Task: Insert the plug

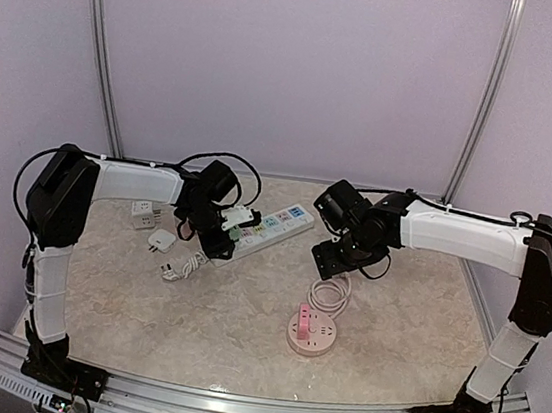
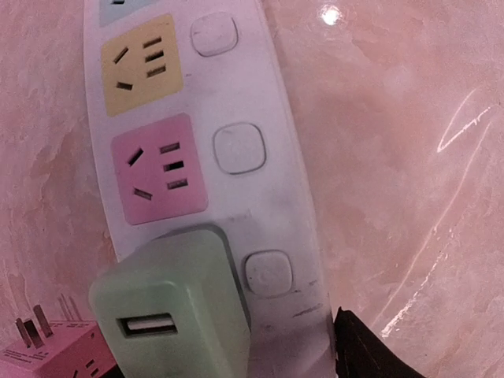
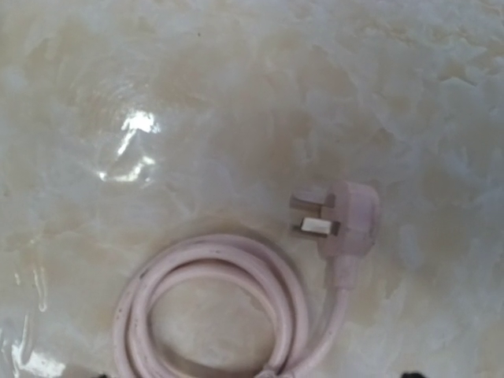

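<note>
Cable coil (image 3: 220, 250) partly off-frame

Power strip (image 2: 260, 94) is coloured white, with yellow and pink socket panels. Adapter (image 2: 169, 307) is coloured pale green. Plug (image 3: 350, 224) and cable (image 3: 205, 260) are coloured pink. Worktop (image 3: 236, 94) is patterned beige marble.

A pink round socket (image 1: 314, 332) is sitting low and right of center on the marbled table (image 1: 238, 348), with its pale cord (image 1: 329, 294) lying coiled just above it. In the right wrist view the cord is looping along the bottom edge, and its pink plug (image 3: 350, 220) is lying flat right of center, prongs pointing left. At middle left, a white cube adapter (image 1: 143, 213) is resting near a white plug (image 1: 161, 241) and its bundled cable (image 1: 180, 267). A pink adapter (image 2: 55, 350) is showing in the lower-left corner of the left wrist view.
</note>
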